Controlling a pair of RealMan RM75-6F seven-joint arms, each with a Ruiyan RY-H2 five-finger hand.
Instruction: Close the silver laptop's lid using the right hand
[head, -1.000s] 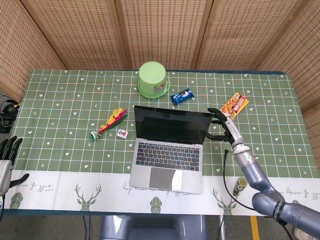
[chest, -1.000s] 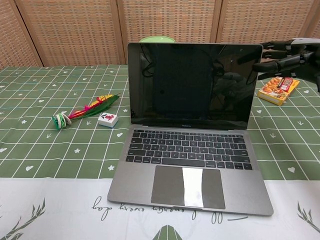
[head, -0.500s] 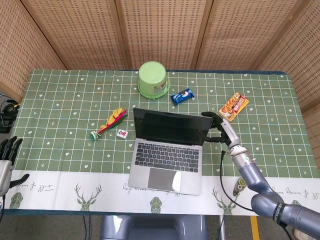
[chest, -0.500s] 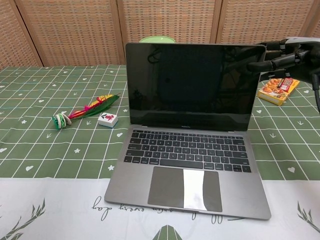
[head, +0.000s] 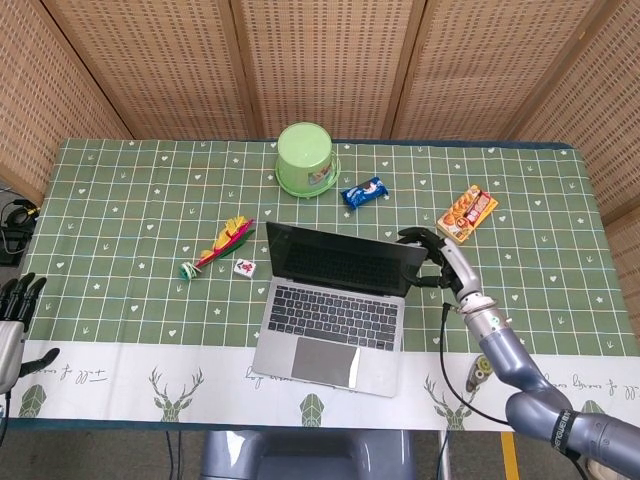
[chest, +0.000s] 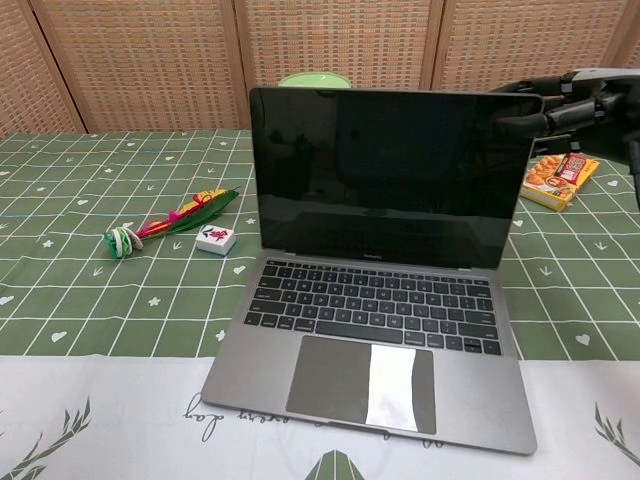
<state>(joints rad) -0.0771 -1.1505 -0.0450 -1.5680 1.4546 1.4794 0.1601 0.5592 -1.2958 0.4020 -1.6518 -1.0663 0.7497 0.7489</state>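
Observation:
The silver laptop stands open in the middle of the table, turned a little clockwise, its dark screen nearly upright and leaning slightly forward. My right hand is at the lid's top right corner, fingers spread and touching the lid's back edge. It holds nothing. In the chest view the right hand reaches in from the right edge around the lid, thumb in front and fingers behind. My left hand hangs at the table's left front corner, fingers apart, far from the laptop.
An upturned green bowl stands behind the laptop, with a blue snack pack beside it. An orange snack packet lies behind the right hand. A feather toy and a small tile lie left of the laptop.
The right hand has pushed the lid's right corner leftward and forward. The laptop has slid and turned toward the front left, and the lid leans a little further forward.

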